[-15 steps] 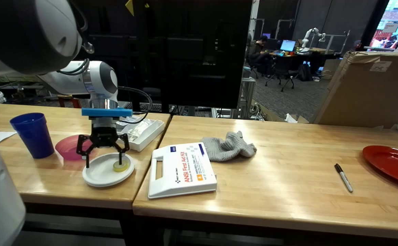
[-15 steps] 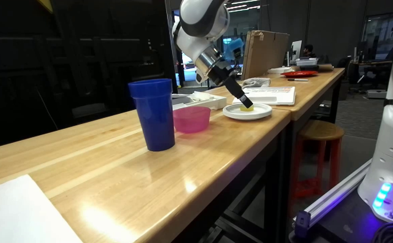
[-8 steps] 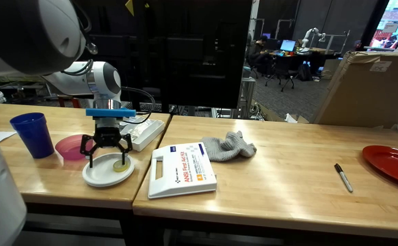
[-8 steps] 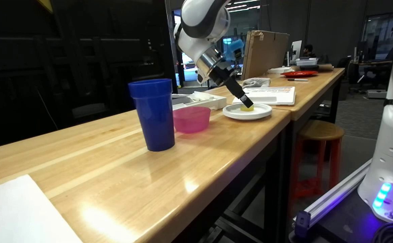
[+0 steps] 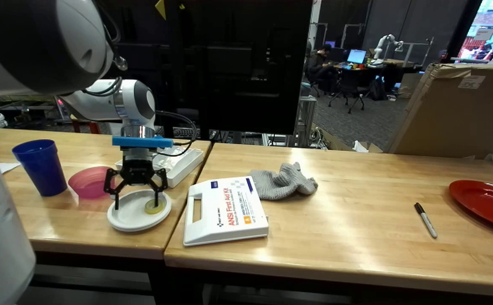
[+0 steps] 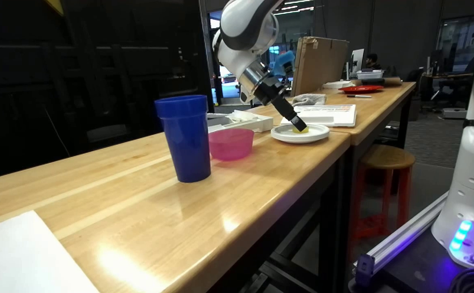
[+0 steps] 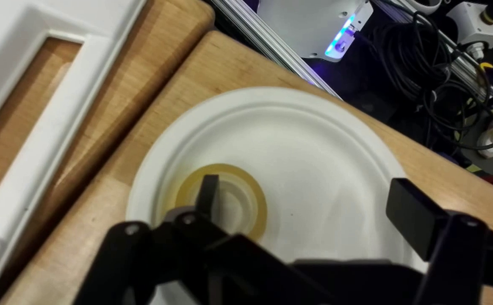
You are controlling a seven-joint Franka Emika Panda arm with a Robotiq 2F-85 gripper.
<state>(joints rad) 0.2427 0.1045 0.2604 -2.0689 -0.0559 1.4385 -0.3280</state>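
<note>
Claw (image 5: 137,206) is spread wide, nothing pinched between its fingers. One finger points down at the yellow ring (image 7: 260,207), tip in or just over the hole; can't tell whether it touches. The other finger hangs over the opposite rim of the white plate (image 7: 310,186), contact also unclear. Ring lies flat on the plate, on the side nearest the first aid kit (image 5: 229,214). Visibility: in an exterior view the fingertips (image 6: 299,123) line up side-on, so the gap doesn't read there and part of the ring is covered. Wrist view: the claw's own linkage blocks the bottom of the plate and the ring's lower left; kit is cut off at the left edge. Arm (image 6: 245,30) runs off the top in both exterior views.
</note>
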